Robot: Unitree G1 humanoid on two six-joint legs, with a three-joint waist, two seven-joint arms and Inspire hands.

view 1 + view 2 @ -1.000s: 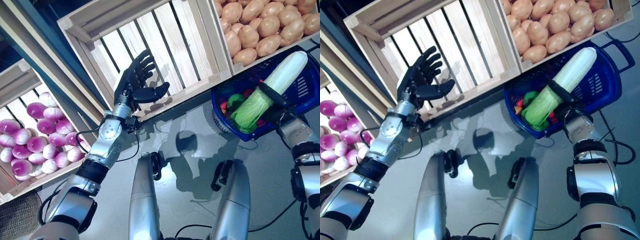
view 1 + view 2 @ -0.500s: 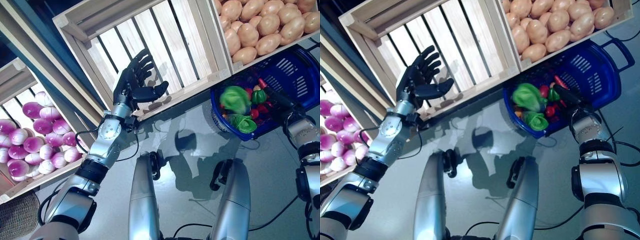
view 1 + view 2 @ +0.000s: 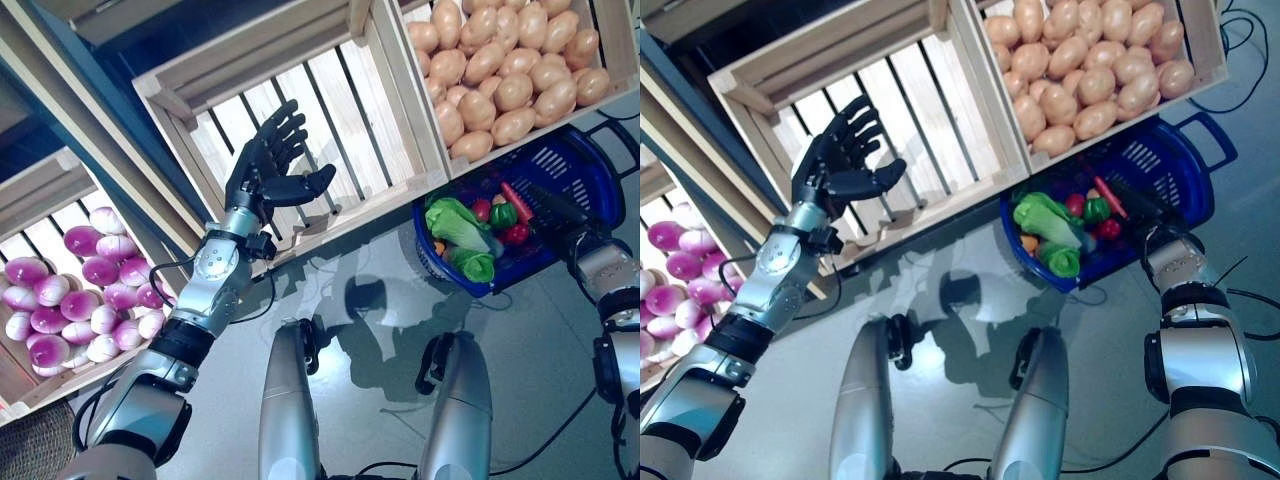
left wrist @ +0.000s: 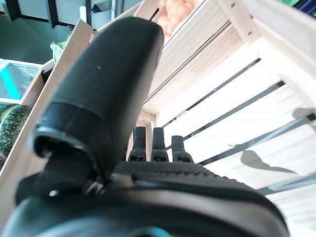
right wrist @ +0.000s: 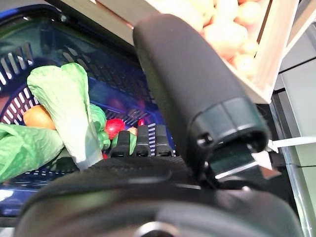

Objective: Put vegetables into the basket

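Resting in the blue basket (image 3: 590, 175) are the vegetables: a leafy cabbage (image 3: 458, 225), a green pepper (image 3: 503, 215), something red. The cabbage looks light and floppy, so hold it by its thick stem. The right hand (image 3: 560, 212) reaches over the basket with straight fingers, holding nothing. The left hand (image 3: 268, 165) is spread open before the empty wooden crate (image 3: 330, 110). The right wrist view shows something orange (image 5: 38, 117) under the leaves.
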